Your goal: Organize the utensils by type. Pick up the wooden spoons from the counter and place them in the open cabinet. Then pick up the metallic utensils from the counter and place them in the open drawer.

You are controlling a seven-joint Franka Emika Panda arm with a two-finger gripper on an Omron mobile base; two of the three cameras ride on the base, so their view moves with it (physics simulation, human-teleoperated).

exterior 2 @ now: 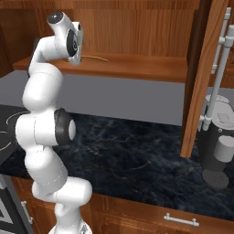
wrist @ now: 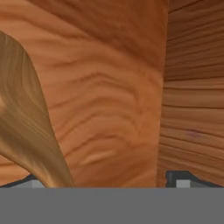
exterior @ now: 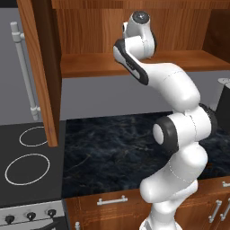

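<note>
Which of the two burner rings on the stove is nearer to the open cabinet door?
The rear ring, its edge hidden by the cabinet door; the front ring shows whole.

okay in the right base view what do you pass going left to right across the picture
Stovetop → arm → wooden spoon on the cabinet shelf → open cabinet door → coffee machine.
</note>
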